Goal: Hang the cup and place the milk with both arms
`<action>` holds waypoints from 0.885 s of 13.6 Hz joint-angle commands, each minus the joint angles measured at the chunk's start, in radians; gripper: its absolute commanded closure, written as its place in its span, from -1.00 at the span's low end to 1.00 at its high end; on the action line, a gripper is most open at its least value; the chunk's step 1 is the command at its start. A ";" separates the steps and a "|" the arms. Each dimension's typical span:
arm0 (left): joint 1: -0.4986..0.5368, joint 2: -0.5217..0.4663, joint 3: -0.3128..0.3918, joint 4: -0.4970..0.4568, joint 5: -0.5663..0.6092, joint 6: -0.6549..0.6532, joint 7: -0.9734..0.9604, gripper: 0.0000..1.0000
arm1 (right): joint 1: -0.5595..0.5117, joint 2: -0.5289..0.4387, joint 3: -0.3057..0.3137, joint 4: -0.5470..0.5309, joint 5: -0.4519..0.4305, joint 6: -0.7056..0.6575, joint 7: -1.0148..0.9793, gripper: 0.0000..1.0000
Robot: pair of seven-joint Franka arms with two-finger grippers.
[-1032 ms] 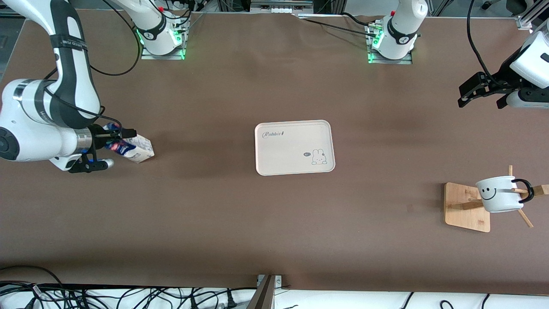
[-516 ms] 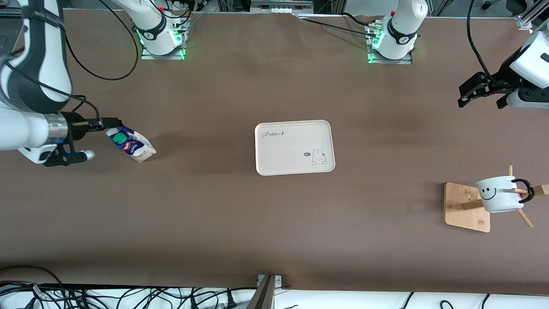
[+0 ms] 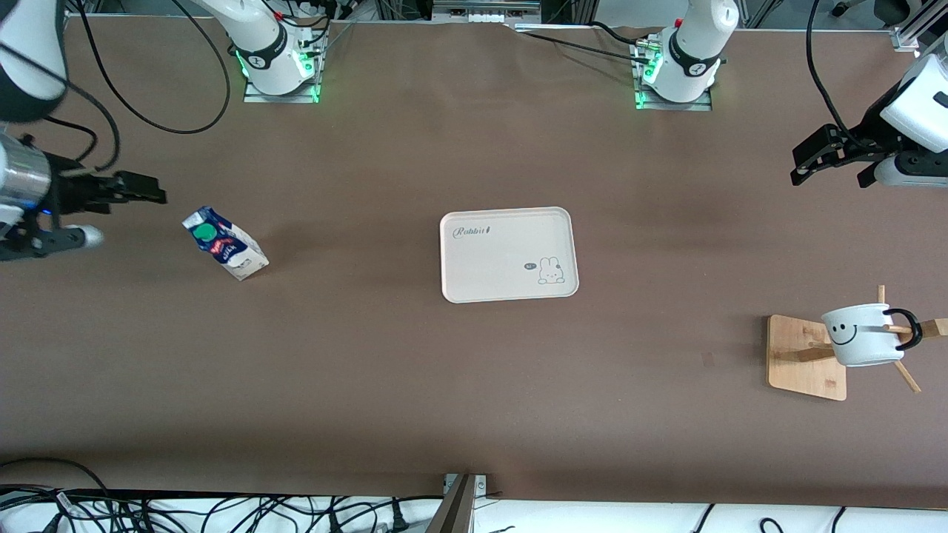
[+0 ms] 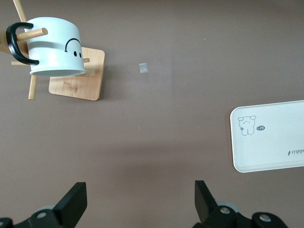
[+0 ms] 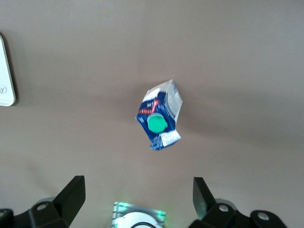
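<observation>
The milk stands on the table near the right arm's end, untouched; the right gripper hangs over that end, fingers spread and empty. The cup hangs by its handle on the wooden rack (near the left arm's end) — the left gripper waits above, released, holding nothing

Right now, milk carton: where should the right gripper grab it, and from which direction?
Probably from above, across the flat side walls just below the gable. The milk stands upright on the table, green cap facing up-slope; the right gripper is open beside it, holding nothing.
</observation>
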 commanded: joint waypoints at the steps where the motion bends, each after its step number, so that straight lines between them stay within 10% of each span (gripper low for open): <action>1: -0.002 0.014 0.002 0.031 0.011 -0.024 0.007 -1.00 | 0.007 -0.005 0.004 0.071 -0.028 -0.015 -0.056 -1.00; 12: -0.002 0.014 0.002 0.031 0.011 -0.024 0.007 -1.00 | 0.009 -0.004 0.005 0.096 -0.055 0.109 -0.042 -1.00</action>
